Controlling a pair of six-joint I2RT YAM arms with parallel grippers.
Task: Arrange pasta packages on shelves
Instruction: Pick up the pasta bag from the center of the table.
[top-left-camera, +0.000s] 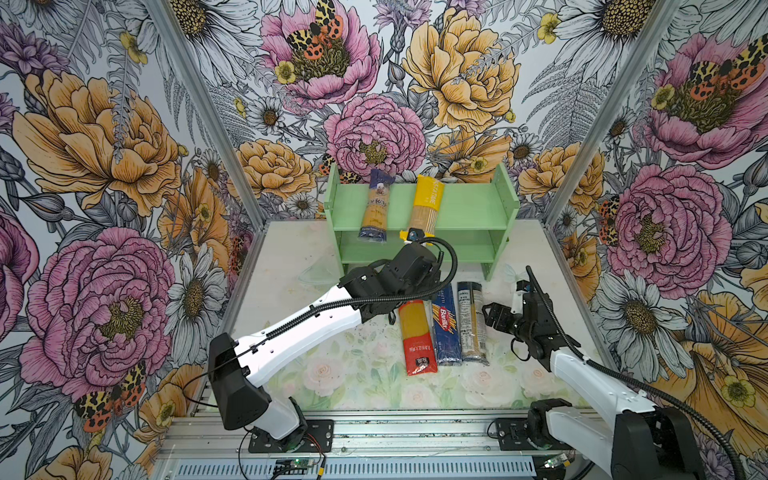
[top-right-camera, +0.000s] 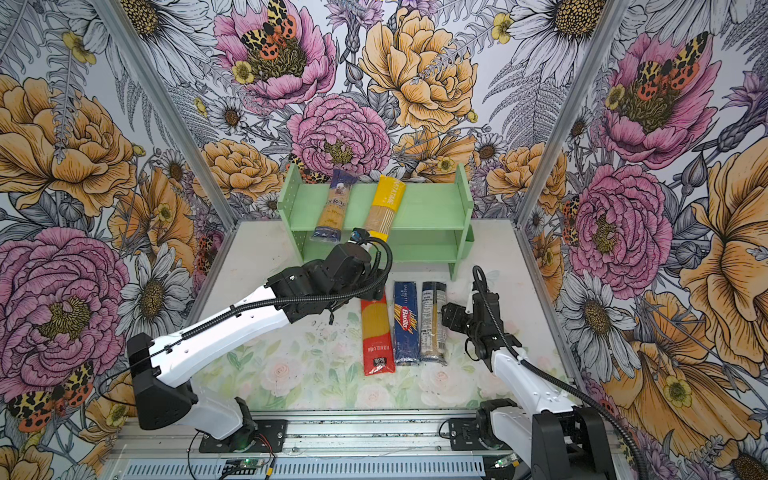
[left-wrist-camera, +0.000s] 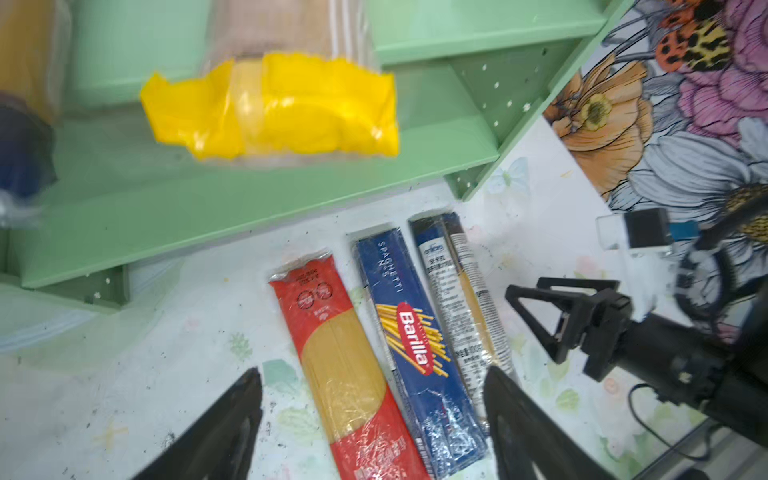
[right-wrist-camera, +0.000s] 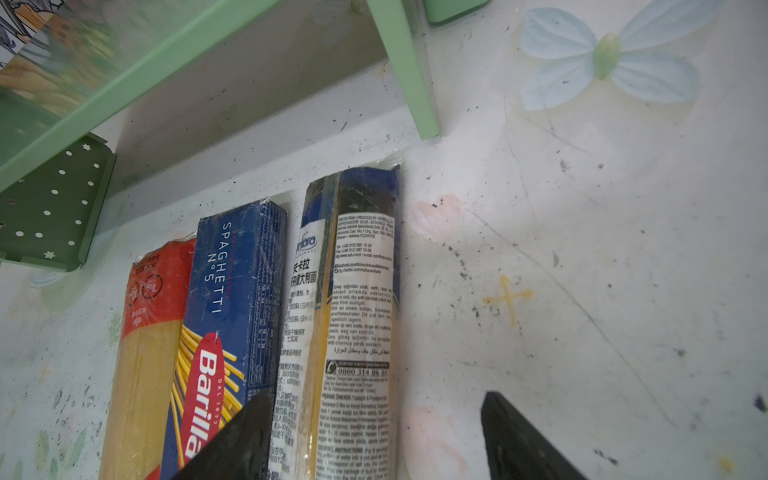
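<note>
Pale green two-tier wooden rack (top-left-camera: 469, 208) at rear of desk (top-left-camera: 291, 266). On its upper tier we note the blue-ended clear spaghetti packet (top-left-camera: 375, 205) and the yellow plastic packet (top-left-camera: 428, 203); the yellow one's near end seems to overhang, though the wrist view is blurred. The red plastic packet (top-left-camera: 415, 336), dark blue Barilla packet (top-left-camera: 446, 328) and clear white-labelled packet (top-left-camera: 473, 328) lie side by side on the desk. Left pincer (left-wrist-camera: 374, 374) apart, empty. Right pincer (right-wrist-camera: 374, 405) apart, near the white-labelled packet.

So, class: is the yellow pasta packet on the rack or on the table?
On the rack: the yellow packet lies across the top shelf, near end overhanging the front.
</note>
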